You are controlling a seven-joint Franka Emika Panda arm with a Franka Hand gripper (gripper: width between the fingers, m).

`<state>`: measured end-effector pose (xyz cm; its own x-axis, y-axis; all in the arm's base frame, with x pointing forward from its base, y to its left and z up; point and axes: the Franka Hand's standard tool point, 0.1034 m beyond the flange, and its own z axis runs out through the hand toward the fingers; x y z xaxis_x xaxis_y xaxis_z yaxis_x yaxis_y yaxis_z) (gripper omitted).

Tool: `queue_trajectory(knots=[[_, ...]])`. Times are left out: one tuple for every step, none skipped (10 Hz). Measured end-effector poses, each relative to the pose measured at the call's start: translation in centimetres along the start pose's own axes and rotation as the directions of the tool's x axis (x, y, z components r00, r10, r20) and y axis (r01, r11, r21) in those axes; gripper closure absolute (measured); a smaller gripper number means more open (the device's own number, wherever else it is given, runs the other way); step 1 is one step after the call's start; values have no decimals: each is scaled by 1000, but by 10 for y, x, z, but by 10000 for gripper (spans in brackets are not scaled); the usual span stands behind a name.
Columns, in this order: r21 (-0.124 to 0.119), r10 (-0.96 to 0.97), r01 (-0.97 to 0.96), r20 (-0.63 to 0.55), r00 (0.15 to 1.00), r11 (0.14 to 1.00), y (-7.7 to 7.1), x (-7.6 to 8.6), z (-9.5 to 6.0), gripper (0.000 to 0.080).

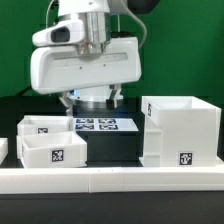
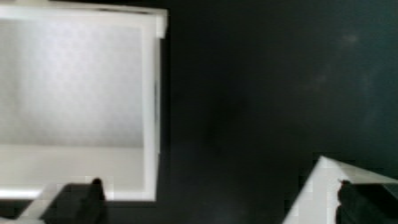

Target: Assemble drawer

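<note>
Drawer parts are spread out on the black table [image 1: 120,150]. On the exterior view's left, two small white trays are seen. The back tray [image 1: 45,125] is placed just behind the front tray [image 1: 52,150], and a black-and-white marker is shown on the front tray's near wall. In the middle, the marker board [image 1: 100,125] is laid flat, and the gripper [image 1: 94,100] is hung over it. Its fingertips [image 2: 71,200] are spread wide, and nothing is held between them. On the exterior view's right, the big hollow housing [image 1: 180,130] is stood upright, well apart from the trays. A long white border wall [image 1: 110,180] is set along the front.
</note>
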<state>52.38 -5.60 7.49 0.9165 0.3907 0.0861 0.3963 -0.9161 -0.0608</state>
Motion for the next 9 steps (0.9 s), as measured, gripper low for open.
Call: queue_trajectory(knots=[[5,3,-3,11,1000,1000,6,-6,7,151],[8,6,-6,19,1000,1000,10,-12,13,151],[9,9,-9,25,1000,1000,11,-15,17,151],[8,6,-7,24,1000,1000,10,-14,16,151],[8,7,-7,25,1000,1000,10,-14,17,151],[9,7,-7,25,1000,1000,10,-14,17,151],[9,7,-7,26,1000,1000,10,-15,17,151],[9,4,-4,27,1000,1000,10,-15,19,151],[4,4,-4,31,1000,1000,13,-18,28,151]])
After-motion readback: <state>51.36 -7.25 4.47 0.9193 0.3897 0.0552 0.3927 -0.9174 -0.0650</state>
